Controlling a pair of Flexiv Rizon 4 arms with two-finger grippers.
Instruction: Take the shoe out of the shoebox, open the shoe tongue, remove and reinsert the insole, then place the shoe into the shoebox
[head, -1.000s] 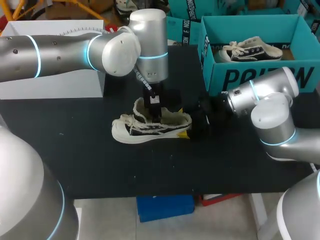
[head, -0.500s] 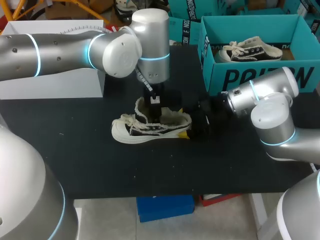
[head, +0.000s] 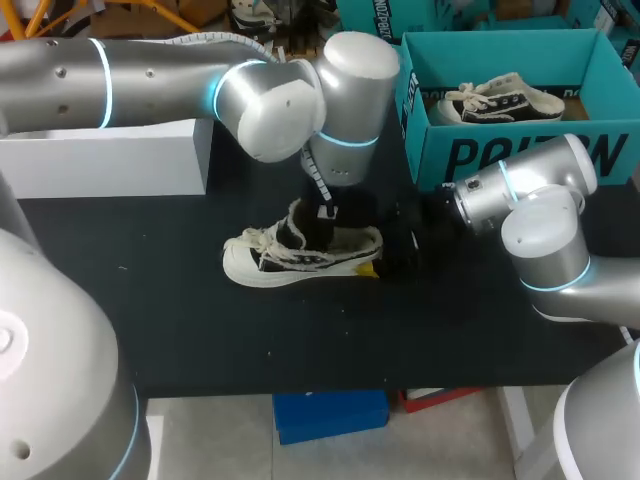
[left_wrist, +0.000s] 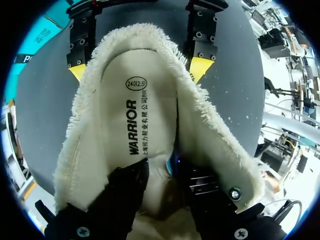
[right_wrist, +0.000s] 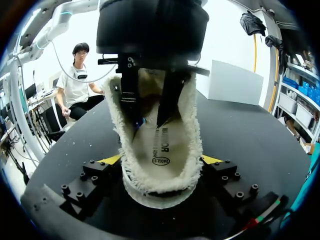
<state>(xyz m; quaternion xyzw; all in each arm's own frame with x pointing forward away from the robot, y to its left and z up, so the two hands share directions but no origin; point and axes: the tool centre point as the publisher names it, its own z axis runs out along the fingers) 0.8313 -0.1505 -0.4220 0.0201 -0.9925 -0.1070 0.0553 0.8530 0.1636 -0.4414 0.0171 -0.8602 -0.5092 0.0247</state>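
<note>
A white, fleece-lined shoe (head: 290, 262) lies on the black table, toe to the left. My left gripper (head: 322, 222) points down into its opening. In the left wrist view its black fingers (left_wrist: 131, 186) stand slightly apart over the cream insole (left_wrist: 127, 115), with nothing between them, so it is open. My right gripper (head: 392, 250) is at the heel; its yellow fingertips (left_wrist: 200, 67) are low at both sides, below the fleecy collar, and the heel (right_wrist: 160, 190) sits between them. From the right wrist I see the left gripper (right_wrist: 150, 117) inside the shoe.
The teal shoebox (head: 520, 155) stands at the back right with a second shoe (head: 500, 100) inside. A white box (head: 100, 160) stands at the back left. Bare black tabletop (head: 300, 340) lies in front of the shoe.
My left wrist has shifted to the right, toward the heel end of the opening, and its fingers have parted from shut. The shoe and my right arm have stayed in place.
</note>
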